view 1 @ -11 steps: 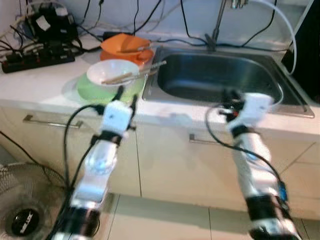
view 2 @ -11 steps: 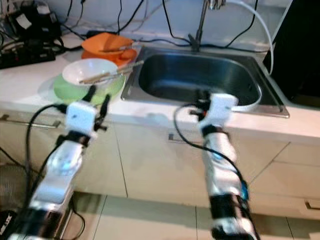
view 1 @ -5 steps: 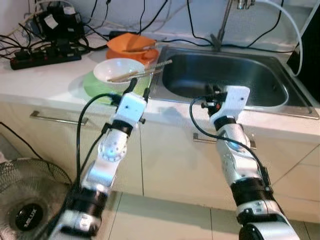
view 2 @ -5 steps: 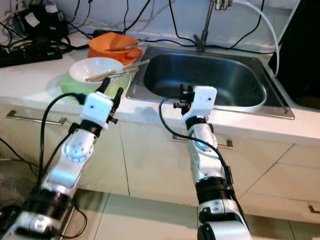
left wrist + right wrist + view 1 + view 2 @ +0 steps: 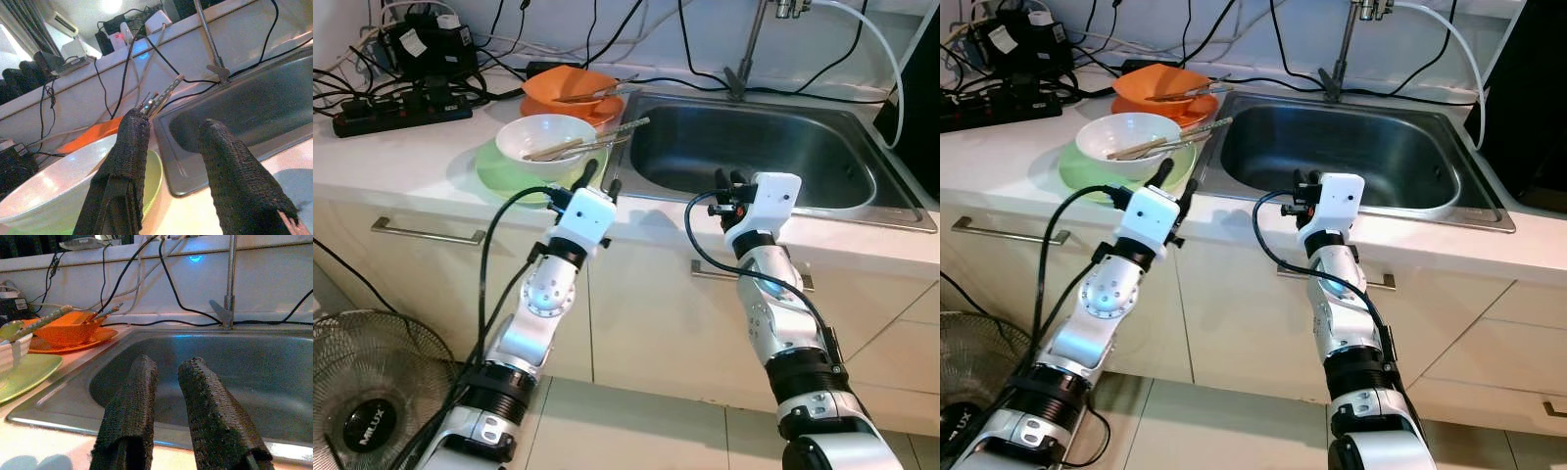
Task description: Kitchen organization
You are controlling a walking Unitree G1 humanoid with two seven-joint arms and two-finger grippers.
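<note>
White bowl point(image 5: 545, 138) sitting on a green plate point(image 5: 501, 170) on the counter point(image 5: 391, 147), just left of the steel sink point(image 5: 759, 147), with chopsticks point(image 5: 590, 143) lying across the rim and poking out toward the sink edge. Behind it, orange bowl point(image 5: 570, 87) on an orange plate point(image 5: 593, 110), more utensils resting in it. Further back in the left corner, power strip point(image 5: 396, 111) and a tangle of black cables point(image 5: 597, 29) along the wall. Tap point(image 5: 751, 44) at the back of the sink, white hose point(image 5: 879, 49) curving off to the right.

Left gripper point(image 5: 600, 181) hovering at the counter's front edge just beside the green plate, fingers point(image 5: 128, 147) spread apart, nothing between them, not touching the bowl. Right gripper point(image 5: 728, 180) up at the sink's front rim, fingers point(image 5: 131, 401) parted by a narrow gap, holding nothing, pointed into the basin.

Below the counter, cream cabinet fronts with a bar handle point(image 5: 426, 232), and a floor fan point(image 5: 367, 397) down at the lower left
</note>
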